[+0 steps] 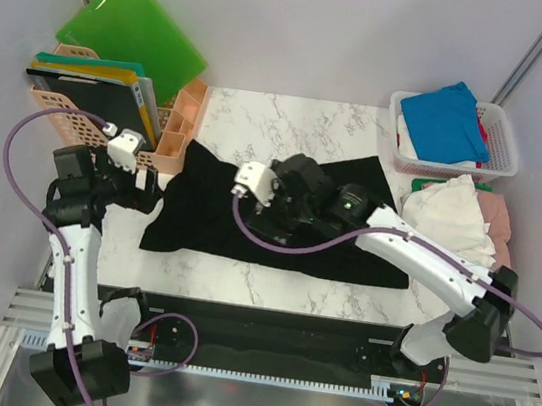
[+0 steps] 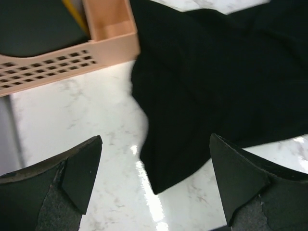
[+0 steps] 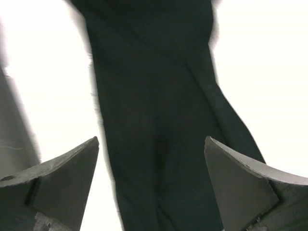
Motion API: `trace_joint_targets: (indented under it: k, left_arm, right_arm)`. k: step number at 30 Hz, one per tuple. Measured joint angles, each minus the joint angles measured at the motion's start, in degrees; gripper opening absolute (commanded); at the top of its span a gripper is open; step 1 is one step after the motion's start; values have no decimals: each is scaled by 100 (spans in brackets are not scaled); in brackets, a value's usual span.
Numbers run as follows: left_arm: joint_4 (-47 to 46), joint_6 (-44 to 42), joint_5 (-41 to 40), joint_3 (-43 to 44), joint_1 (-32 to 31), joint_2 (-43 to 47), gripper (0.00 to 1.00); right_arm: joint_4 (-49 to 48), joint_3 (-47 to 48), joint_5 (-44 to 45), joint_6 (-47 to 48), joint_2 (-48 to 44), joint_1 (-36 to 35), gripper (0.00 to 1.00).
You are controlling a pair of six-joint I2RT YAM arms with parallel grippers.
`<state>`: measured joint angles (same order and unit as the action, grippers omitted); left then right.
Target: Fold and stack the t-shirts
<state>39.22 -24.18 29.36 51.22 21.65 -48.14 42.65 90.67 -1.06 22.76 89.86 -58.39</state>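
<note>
On the marble table (image 1: 293, 115) the black t-shirt (image 1: 209, 210) lies spread and rumpled. At its left edge the left gripper (image 2: 155, 163) hangs wide open, empty. Over its middle the right gripper (image 3: 151, 163) gapes too, holding nothing. Each should probably pinch the cloth at an edge and carry it over evenly. Leftward, a pink basket (image 1: 61, 118) holds upright boards (image 1: 87, 71); rightward, a white basket (image 1: 508, 135) holds a blue t-shirt (image 1: 450, 117).
</note>
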Motion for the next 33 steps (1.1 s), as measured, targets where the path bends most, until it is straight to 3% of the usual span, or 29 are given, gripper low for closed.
trace_joint_targets:
  k: [3, 7, 10, 14, 21, 26, 33]
  left_arm:
    - [400, -79, 293, 199, -304, -413, 100]
    - [601, -42, -334, 332, -1729, -1091, 100]
    - [752, 79, -511, 529, -2354, -1786, 100]
    - [706, 256, -774, 841, -2540, -2535, 100]
    - [-72, 286, -1768, 782, -3790, -2632, 100]
    - [-313, 157, -1902, 651, -4015, -2962, 100]
    - [-466, -79, -1998, 374, -4022, -3239, 95]
  right_arm:
    - [-389, -1434, 791, 282, -669, 691, 98]
    - [-595, -2540, 1576, 535, -1113, 2111, 98]
    - [-625, -2916, 1888, 678, -1550, 2903, 98]
    - [-868, -3084, 2072, 844, -2312, 3281, 98]
    - [-1587, -3823, 1843, 699, -2957, 4824, 98]
    - [-1646, -4406, 1606, 514, -2647, 4944, 98]
    - [-1700, -4325, 1419, 369, -2487, 5160, 98]
